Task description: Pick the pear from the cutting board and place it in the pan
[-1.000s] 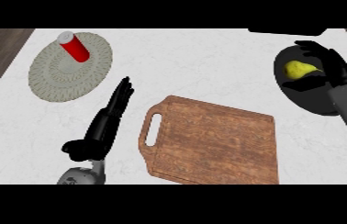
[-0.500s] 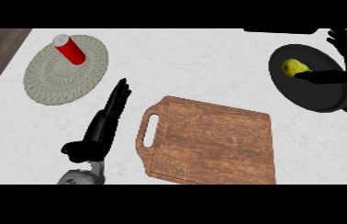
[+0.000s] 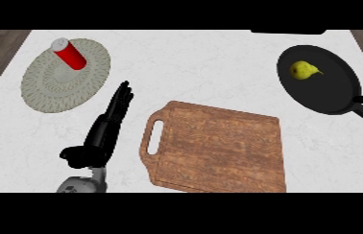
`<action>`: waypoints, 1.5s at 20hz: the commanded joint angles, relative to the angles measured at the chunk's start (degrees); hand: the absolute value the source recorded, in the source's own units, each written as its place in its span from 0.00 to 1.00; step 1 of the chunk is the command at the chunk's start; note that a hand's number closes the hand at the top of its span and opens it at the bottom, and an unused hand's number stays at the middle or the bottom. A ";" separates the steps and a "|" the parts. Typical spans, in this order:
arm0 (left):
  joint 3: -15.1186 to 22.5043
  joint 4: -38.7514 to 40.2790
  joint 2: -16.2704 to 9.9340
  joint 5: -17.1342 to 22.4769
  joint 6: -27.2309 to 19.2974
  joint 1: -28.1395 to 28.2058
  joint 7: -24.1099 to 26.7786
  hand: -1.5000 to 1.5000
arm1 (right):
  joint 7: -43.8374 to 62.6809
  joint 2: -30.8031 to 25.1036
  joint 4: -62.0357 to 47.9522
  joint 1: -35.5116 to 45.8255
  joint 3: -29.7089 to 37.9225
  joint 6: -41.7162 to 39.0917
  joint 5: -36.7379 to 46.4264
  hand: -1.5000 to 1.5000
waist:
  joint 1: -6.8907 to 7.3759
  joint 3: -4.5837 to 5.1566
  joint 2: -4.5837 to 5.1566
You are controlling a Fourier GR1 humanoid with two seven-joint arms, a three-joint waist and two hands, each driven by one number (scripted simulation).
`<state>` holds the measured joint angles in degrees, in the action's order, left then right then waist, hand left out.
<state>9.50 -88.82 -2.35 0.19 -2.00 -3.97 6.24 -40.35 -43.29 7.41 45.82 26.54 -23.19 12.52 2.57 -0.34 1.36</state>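
Note:
A yellow pear [image 3: 303,69] lies inside the black pan [image 3: 333,96] at the right of the counter, toward the pan's upper left. The wooden cutting board [image 3: 220,149] sits in the lower middle with nothing on it, its handle slot on the left. My left hand [image 3: 106,127] rests open to the left of the board, fingers straight and pointing up the counter. Only a fingertip of my right hand shows in the head view, at the right edge.
A round woven placemat [image 3: 53,87] lies at the upper left with a red can [image 3: 69,53] standing on its upper part. The pan's handle [image 3: 355,103] runs off the right edge. White marble counter surrounds everything.
My right hand let go of the pear in the pan and drew away almost out of view to the right. The left hand has stayed still.

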 commanded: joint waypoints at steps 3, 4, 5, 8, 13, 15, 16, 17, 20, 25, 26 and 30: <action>-0.91 -0.29 -0.41 0.40 0.22 -0.23 -0.20 0.50 | -8.53 -2.32 1.35 -7.16 -1.01 -11.00 0.50 0.00 | -0.64 -0.03 -0.22; 1.03 -1.43 0.85 -1.43 -1.16 0.64 0.35 0.50 | -8.09 -1.73 1.81 -6.47 -1.02 -11.12 0.32 0.00 | -0.50 0.00 -0.38; -0.62 -0.78 -0.35 -0.27 -0.24 0.09 -0.16 0.50 | -7.66 -2.87 1.90 -6.26 -0.57 -11.46 -0.12 0.00 | -0.29 -0.03 -0.23; -0.27 -0.35 -0.37 0.25 0.56 1.92 -0.26 0.50 | -10.27 -2.73 3.77 -8.52 -1.43 -11.30 0.32 0.00 | -0.55 0.01 -0.46; -2.85 -0.06 -1.33 1.22 0.89 -1.61 -0.73 0.50 | -13.42 -2.11 5.05 -12.61 -2.55 -10.92 0.68 0.00 | -1.34 0.08 -0.66; -0.36 -2.52 -0.57 0.12 0.53 2.02 -0.59 0.50 | -12.79 -3.62 5.31 -11.74 -2.96 -11.58 0.94 0.00 | -0.57 0.01 -0.60; -0.49 -1.29 -0.26 -0.22 0.07 2.37 0.00 0.50 | -11.19 -3.65 4.89 -11.02 -3.39 -11.41 1.27 0.00 | -0.47 0.03 -0.53; -1.19 0.82 -0.56 -0.13 0.60 2.71 3.30 0.50 | -13.62 -5.23 5.35 -13.19 -3.03 -13.34 0.70 0.00 | -1.09 0.05 -0.54; -0.85 -0.47 -0.23 -0.95 -0.50 -0.65 -1.95 0.50 | -13.05 -3.79 6.05 -12.70 -4.06 -11.15 1.26 0.00 | -1.18 0.07 -0.68; -2.16 -0.73 -1.42 1.78 2.45 0.43 -0.63 0.50 | -13.22 -3.57 5.62 -12.53 -4.76 -7.29 1.84 0.00 | -0.51 0.02 -0.47; -0.65 -0.18 0.73 0.02 0.32 2.64 2.41 0.50 | -15.01 -4.34 5.51 -15.15 -5.12 -8.93 1.97 0.00 | -1.04 0.07 -0.66; -1.76 0.09 -0.30 0.96 1.59 0.33 0.85 0.50 | -15.77 -4.44 5.78 -14.79 -5.65 -7.36 2.20 0.00 | -0.94 0.03 -0.53</action>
<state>8.04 -89.79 -2.97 0.90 -0.70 -2.60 6.34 -48.15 -47.09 13.81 32.03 21.32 -24.12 14.35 1.69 -0.30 0.73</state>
